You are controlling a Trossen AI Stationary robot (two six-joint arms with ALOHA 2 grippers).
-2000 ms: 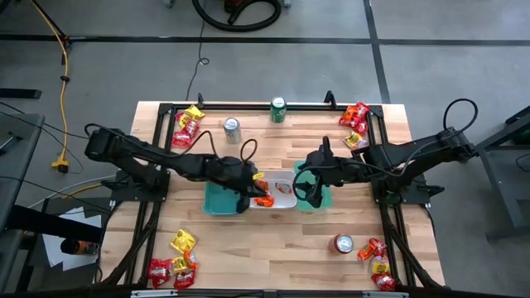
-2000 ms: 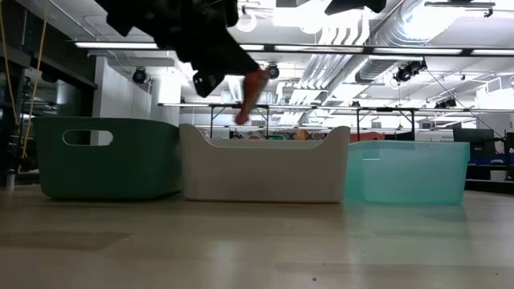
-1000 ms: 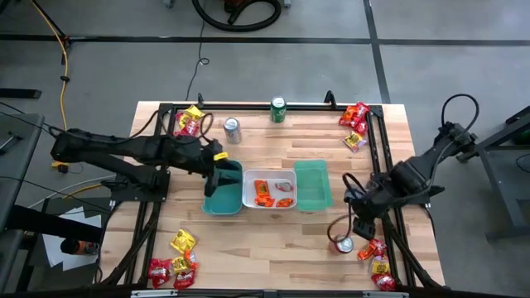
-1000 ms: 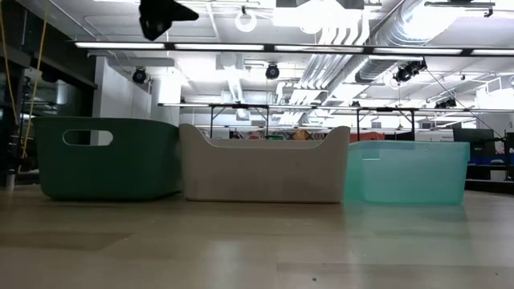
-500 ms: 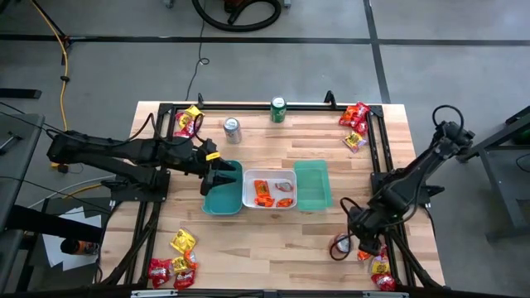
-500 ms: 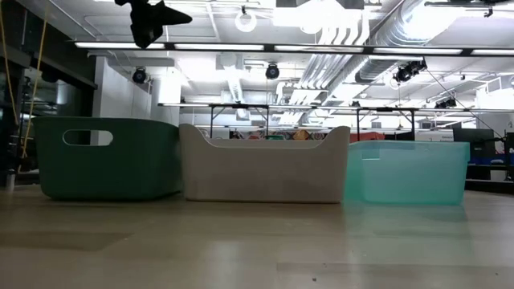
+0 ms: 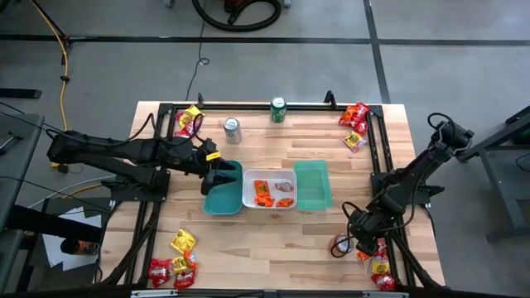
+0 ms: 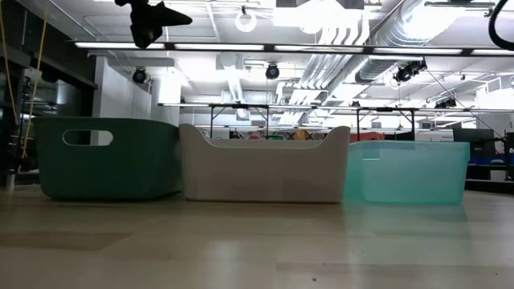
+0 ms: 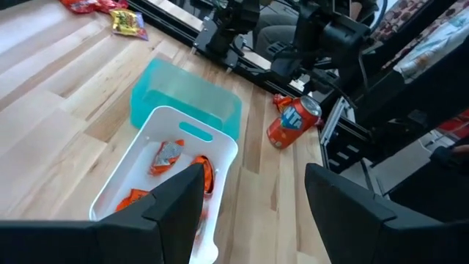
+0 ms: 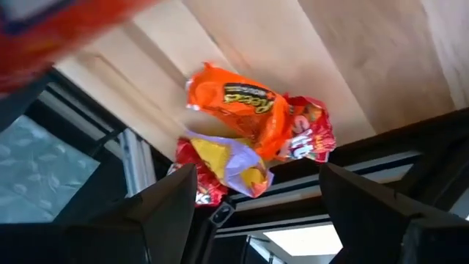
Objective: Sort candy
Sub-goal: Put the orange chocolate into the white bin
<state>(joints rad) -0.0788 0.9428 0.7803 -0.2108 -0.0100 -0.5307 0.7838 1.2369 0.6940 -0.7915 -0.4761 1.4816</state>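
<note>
Three trays stand in a row mid-table: dark green [image 7: 220, 197], white [image 7: 269, 190] and light teal [image 7: 312, 184]. Orange candy packets [image 9: 167, 155] lie in the white tray. More candy lies in piles at the far left [image 7: 187, 122], far right [image 7: 356, 126], near left [image 7: 175, 261] and near right [image 7: 379, 263] corners. My left gripper [image 7: 217, 170] hovers open above the dark green tray's far end, holding nothing. My right gripper [image 7: 358, 237] is open, tipped down over the near-right pile, where orange, red and yellow packets [image 10: 245, 103] lie just beyond its fingers without being touched.
A red can [image 7: 340, 244] stands right beside my right gripper, on its left. A silver can [image 7: 232, 129] and a green can [image 7: 278, 109] stand near the far edge. Black frame rails [image 7: 374, 165] run along the table's sides beside the candy piles.
My right gripper has moved toward the table's near edge and come down, tipping more steeply, toward the near-right candy pile beside the red can. It has stayed open.
</note>
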